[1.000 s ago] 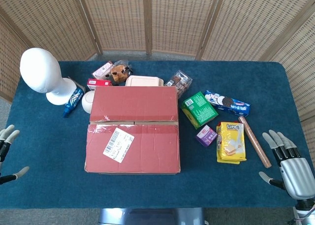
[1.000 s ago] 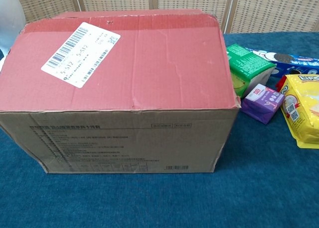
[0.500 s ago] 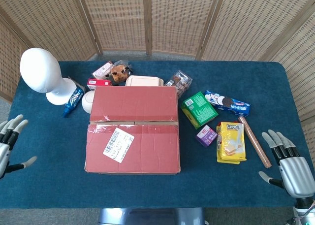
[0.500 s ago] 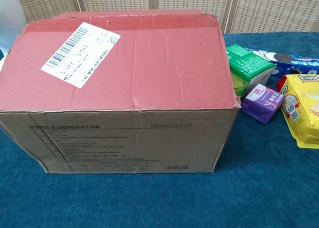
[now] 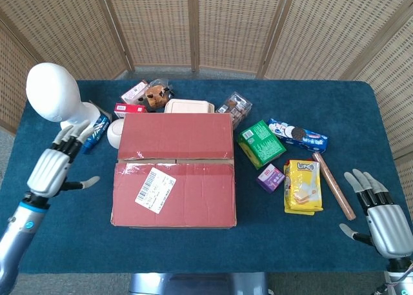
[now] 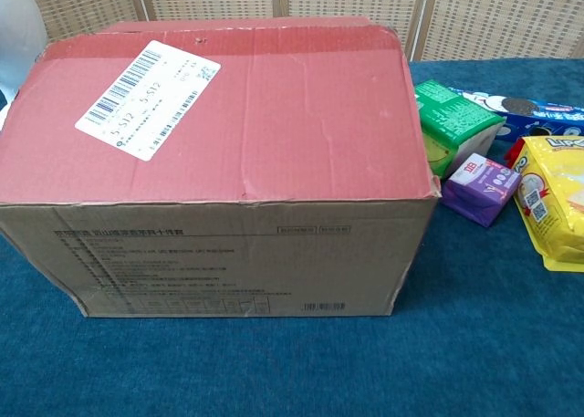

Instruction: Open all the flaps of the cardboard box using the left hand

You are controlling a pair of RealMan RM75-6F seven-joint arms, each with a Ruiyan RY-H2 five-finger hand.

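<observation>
The left hand (image 5: pixel 50 169), fingers wide and holding nothing, hovers at centre left beside the box (image 5: pixel 174 169), placed to reach its closed flaps.

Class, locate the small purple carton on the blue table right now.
In the head view, the small purple carton lies right of the red-topped cardboard box, between the green packet and yellow snack bag.

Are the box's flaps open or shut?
Shut: both top flaps of the box lie flat, meeting at the seam; the left hand is apart from it.
</observation>
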